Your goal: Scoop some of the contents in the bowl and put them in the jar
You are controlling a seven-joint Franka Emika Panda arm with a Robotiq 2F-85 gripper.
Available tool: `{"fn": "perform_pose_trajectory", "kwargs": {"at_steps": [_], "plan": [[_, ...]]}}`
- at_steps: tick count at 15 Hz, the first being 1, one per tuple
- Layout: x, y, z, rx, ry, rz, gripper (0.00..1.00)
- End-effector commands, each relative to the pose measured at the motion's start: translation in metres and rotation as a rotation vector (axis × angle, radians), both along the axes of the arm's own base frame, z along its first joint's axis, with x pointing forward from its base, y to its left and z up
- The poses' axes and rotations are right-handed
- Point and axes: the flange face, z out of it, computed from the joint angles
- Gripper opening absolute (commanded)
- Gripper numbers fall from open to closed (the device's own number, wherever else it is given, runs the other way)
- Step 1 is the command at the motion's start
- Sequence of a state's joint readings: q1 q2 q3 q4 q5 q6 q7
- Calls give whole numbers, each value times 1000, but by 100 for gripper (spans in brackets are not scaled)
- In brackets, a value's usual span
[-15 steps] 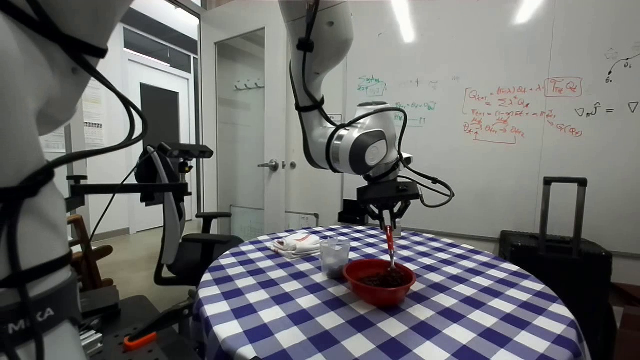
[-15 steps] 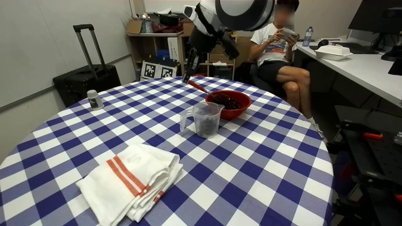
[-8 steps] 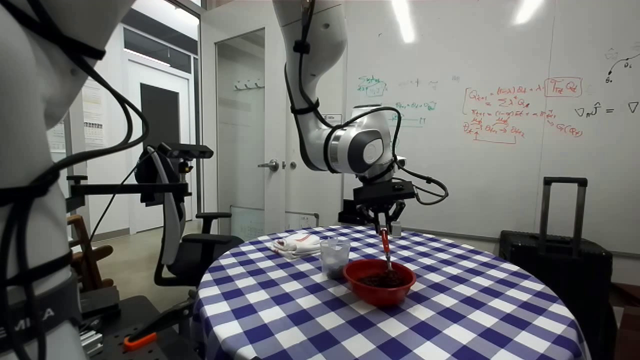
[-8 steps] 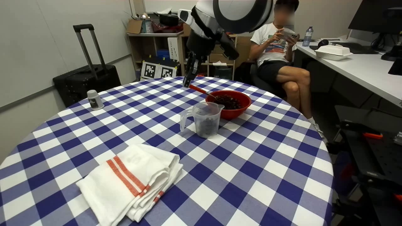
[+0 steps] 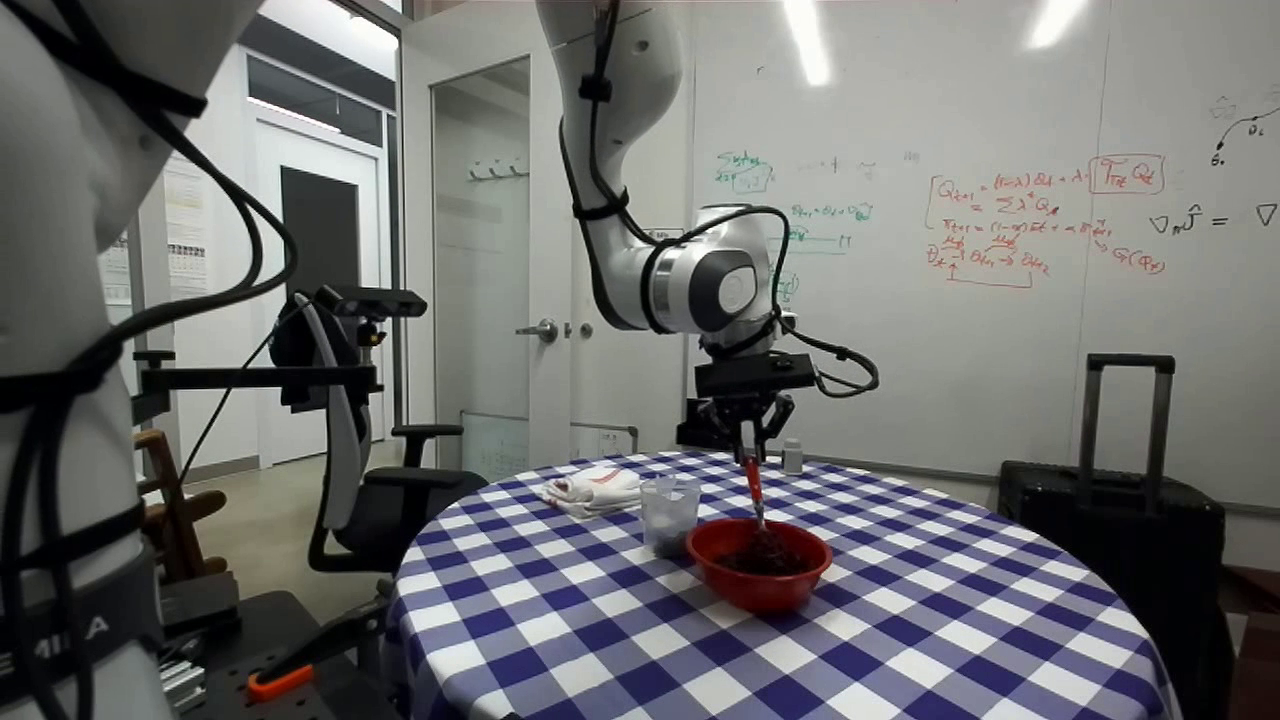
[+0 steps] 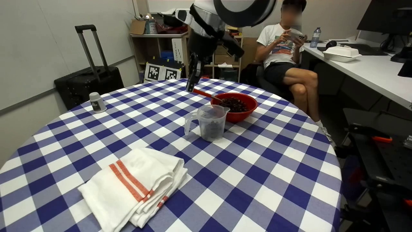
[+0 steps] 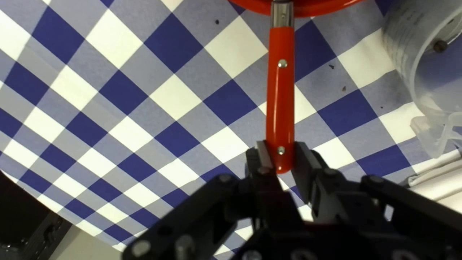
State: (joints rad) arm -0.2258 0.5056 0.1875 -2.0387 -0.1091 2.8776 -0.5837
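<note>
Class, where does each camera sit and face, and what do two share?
Wrist view: above the fingers, which show, looking down along the red handle.
Exterior view: beside the robot's column, facing the whiteboard; arm and fingers show.
Exterior view: behind the towel, facing shelves; arm and fingers show.
Both exterior views share bowl and jug.

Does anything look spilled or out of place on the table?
Yes: in the wrist view, a few dark specks lie on the tablecloth near the red bowl and measuring cup. They break the check pattern and may be dropped bits of the bowl's dark contents.
</note>
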Motion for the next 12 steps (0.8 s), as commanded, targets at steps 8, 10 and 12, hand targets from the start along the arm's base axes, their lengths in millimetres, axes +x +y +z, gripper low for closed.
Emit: {"fn": "perform_pose_trajectory", "kwargs": {"at_steps": [8, 10, 12], "plan": [[9, 26, 40, -35, 53, 14, 5], [11, 33, 45, -42, 64, 10, 5], [13, 40, 51, -48, 70, 6, 5]]}}
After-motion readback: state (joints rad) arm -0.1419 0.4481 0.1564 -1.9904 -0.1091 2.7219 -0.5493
